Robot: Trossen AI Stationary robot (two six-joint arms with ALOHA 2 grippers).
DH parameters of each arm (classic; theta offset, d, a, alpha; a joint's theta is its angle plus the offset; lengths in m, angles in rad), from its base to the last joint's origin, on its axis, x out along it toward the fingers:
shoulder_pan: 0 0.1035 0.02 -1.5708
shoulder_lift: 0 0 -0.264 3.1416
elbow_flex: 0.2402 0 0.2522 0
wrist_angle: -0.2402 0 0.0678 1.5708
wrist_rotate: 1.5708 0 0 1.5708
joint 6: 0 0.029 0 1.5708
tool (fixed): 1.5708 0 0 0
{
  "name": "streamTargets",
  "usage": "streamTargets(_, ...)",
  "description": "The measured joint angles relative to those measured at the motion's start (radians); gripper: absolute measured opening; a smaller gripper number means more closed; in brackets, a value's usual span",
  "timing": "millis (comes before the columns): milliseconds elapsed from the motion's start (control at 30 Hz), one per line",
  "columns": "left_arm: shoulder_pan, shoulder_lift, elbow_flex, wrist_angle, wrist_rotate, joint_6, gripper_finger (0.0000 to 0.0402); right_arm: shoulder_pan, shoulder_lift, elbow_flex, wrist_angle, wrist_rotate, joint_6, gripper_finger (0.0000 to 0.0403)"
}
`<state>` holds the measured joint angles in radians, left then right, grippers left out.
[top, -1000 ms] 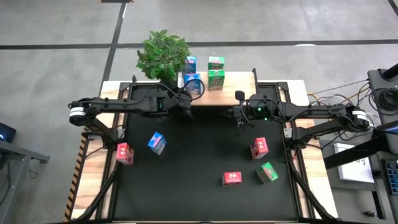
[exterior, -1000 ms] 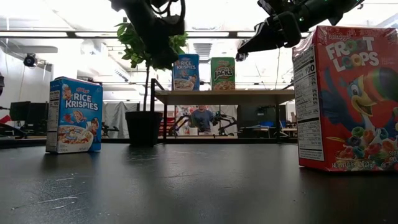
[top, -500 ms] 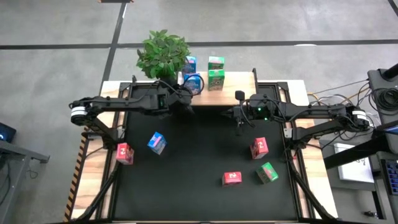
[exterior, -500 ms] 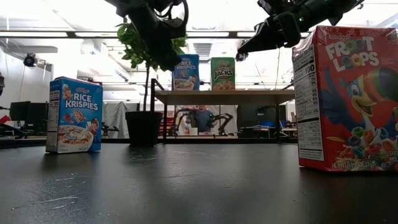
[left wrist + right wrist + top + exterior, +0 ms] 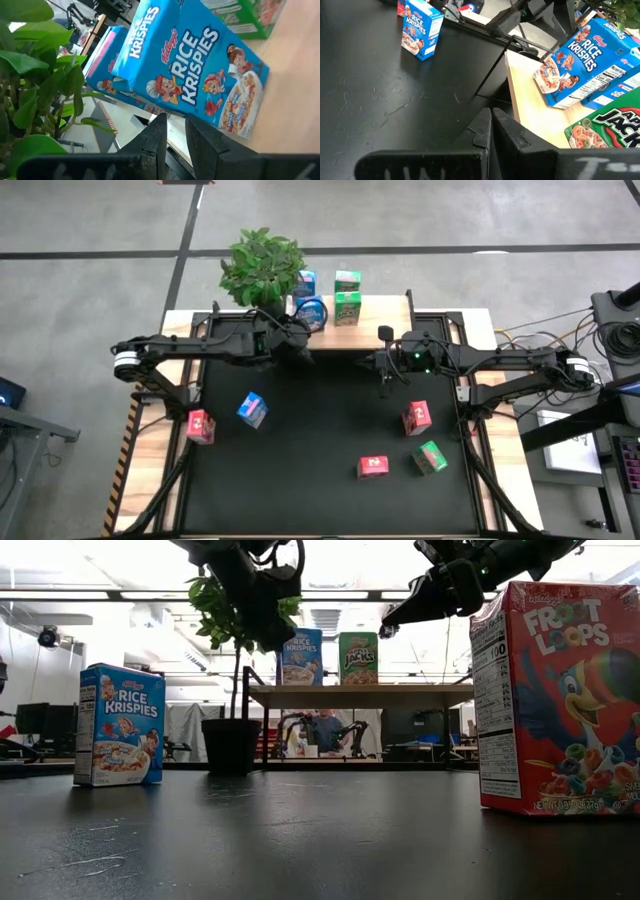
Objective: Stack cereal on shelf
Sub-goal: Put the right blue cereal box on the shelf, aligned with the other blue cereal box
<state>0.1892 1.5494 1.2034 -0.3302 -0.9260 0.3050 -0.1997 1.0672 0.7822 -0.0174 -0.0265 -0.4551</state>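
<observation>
Blue Rice Krispies box [image 5: 200, 75] is at the shelf [image 5: 375, 320], left end, just right of the plant [image 5: 262, 265]. It's upright on the plank, with a second blue box [image 5: 305, 283] behind it. Two green boxes [image 5: 347, 295] are on the shelf to its right.

Left on the table [image 5: 320, 420]: blue box [image 5: 252, 409] and red box [image 5: 200, 426] on the left side, red boxes [image 5: 417, 418] [image 5: 373, 467] and a green one [image 5: 430, 458] on the near right.

Handling, my read: light hollow cardboard, stiff enough but caves under a hard squeeze; printed faces look slick. Best grip across the two narrow sides near mid-height, moderate force.

Left gripper [image 5: 172, 132] sits right at the front blue box's lower edge. Fingers are only a narrow gap apart with nothing between them, so it looks like it isn't holding the box; can't tell if a fingertip touches it.

Right gripper [image 5: 491, 125] waits over the far-middle table just in front of the shelf, fingers closed together, holding nothing.
</observation>
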Motion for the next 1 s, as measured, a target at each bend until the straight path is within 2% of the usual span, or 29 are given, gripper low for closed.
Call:
streamTargets(200,-0.076,-0.031,0.0,-0.013,-0.013,0.0,0.0053,0.001,0.0,0.0,0.008,0.0,0.041,0.0009)
streamTargets(367,-0.185,-0.066,0.0,-0.023,-0.099,-0.003,0.0054,0.001,0.0,0.0,0.067,0.0,0.104,0.0009)
streamTargets(467,-0.249,-0.092,0.0,-0.03,-0.109,-0.014,0.0054,-0.001,0.001,0.04,0.045,-0.001,0.131,0.0009)
streamTargets(700,-0.357,-0.172,-0.107,0.006,-0.109,-0.034,0.0054,-0.005,0.086,0.247,-0.107,-0.009,0.125,0.0009)
streamTargets(1000,-0.376,-0.346,-0.365,0.333,-0.106,0.055,0.0054,-0.027,0.382,0.616,-0.311,-0.012,-0.014,0.0009)
